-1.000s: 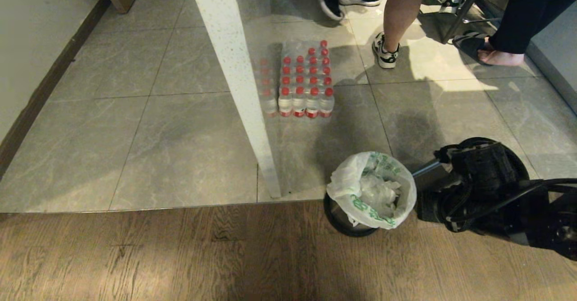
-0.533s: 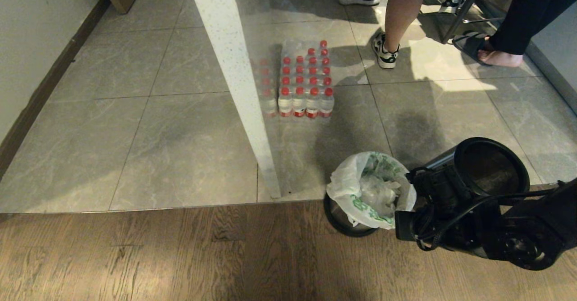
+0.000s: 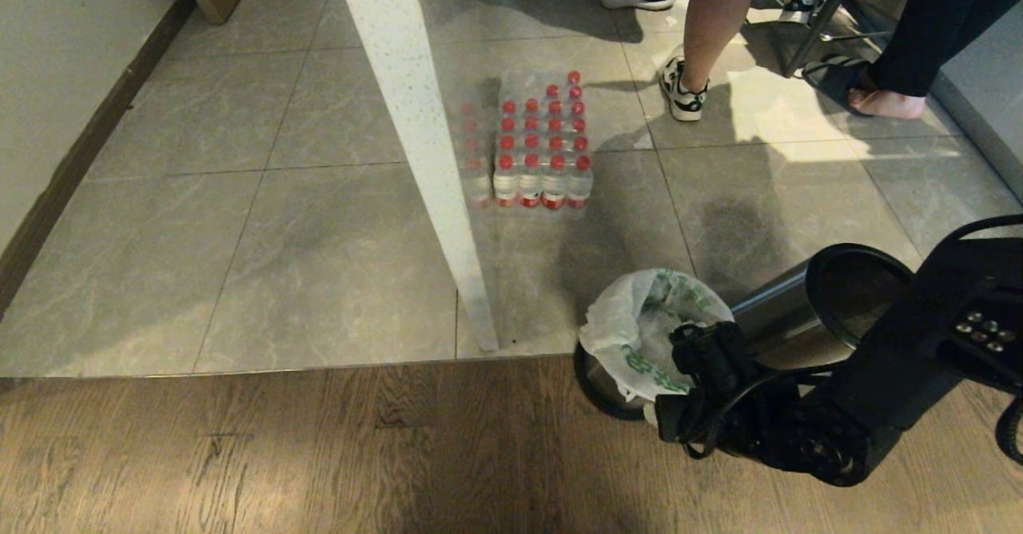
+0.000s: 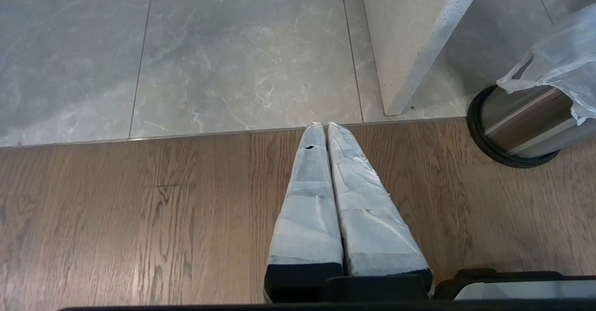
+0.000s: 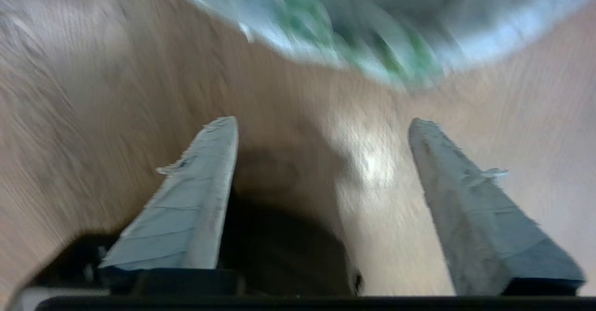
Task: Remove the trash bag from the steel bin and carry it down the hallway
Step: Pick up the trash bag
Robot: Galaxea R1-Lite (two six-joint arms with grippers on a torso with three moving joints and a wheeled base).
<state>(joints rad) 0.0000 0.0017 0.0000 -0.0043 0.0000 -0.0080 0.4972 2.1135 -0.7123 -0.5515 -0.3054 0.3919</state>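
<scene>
My right gripper (image 5: 321, 125) hangs over the wood floor (image 3: 320, 454) just beside the trash bag (image 3: 631, 326), fingers spread apart and empty. The bag lines the steel bin (image 4: 521, 125) at the tile edge. My left gripper (image 4: 323, 127) is pressed together, well apart from it

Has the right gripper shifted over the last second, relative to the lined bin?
Yes. The right gripper has swung leftward across the head view, from beside the steel bin to its near side, below the trash bag; its fingers are now apart.
</scene>
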